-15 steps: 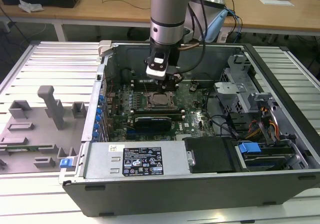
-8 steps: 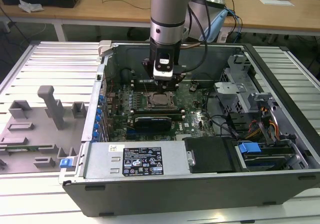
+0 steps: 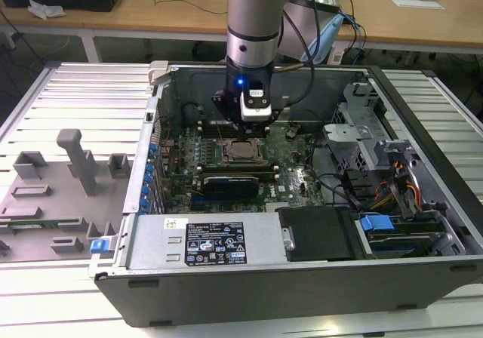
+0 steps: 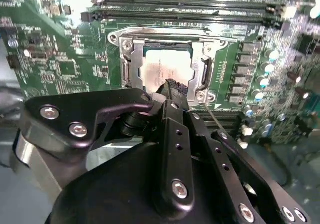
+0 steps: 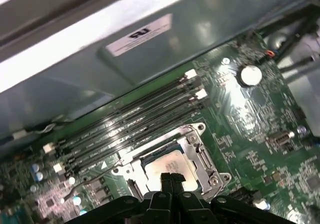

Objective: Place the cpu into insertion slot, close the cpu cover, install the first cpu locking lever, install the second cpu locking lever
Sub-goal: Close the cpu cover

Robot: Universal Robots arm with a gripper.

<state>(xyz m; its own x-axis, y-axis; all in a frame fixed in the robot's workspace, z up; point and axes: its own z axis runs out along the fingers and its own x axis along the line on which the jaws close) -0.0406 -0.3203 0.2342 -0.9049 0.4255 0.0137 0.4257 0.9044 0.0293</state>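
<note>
Cpu (image 5: pixel 159 166) (silver top) just beneath tool (image 5: pixel 172 178)

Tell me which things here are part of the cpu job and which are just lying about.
Part of the job:
cpu, sitting in the insertion slot
cpu cover
gripper, fingers together just above the cpu

Lying about:
memory slots
round battery
grey holders beside the case
blue latch
</note>
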